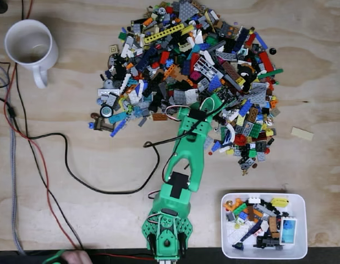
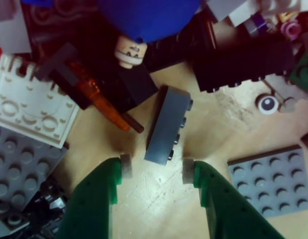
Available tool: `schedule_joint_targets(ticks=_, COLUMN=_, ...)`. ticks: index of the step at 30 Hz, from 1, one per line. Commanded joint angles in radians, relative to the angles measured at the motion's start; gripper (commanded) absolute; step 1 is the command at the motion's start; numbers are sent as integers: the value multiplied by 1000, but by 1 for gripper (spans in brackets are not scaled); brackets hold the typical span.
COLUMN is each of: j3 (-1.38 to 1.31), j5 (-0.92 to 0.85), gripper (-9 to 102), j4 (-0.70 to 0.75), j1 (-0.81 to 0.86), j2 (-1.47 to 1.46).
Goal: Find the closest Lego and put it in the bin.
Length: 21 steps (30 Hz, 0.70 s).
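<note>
A large heap of mixed Lego (image 1: 195,71) covers the upper middle of the plywood table in the fixed view. My green arm reaches up from the bottom edge, and my gripper (image 1: 211,103) sits at the heap's lower edge. In the wrist view my gripper (image 2: 155,169) is open, its two green fingers (image 2: 101,194) low over the wood. A dark grey brick (image 2: 166,124) lies on its side just beyond the fingertips, roughly centred between them and untouched. The white bin (image 1: 302,203) stands at the bottom right in the fixed view, holding several Lego pieces.
A white mug (image 1: 30,47) stands at the top left. Black and red cables (image 1: 60,159) run across the left of the table. A tan plate (image 1: 302,133) lies alone at the right. In the wrist view a grey studded plate (image 2: 271,177) and a white plate (image 2: 32,107) flank the fingers.
</note>
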Motion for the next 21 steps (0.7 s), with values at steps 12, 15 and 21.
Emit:
schedule_joint_targets(ticks=12, j3=-138, j5=-31, gripper=0, j4=-57, j1=37, j2=-77)
schedule_joint_targets(ticks=15, j3=-120, j5=-35, gripper=0, j4=-28, j1=23, j2=-8)
schedule_joint_targets(ticks=21, j3=-114, j5=-81, gripper=0, j4=166, j1=12, j2=321)
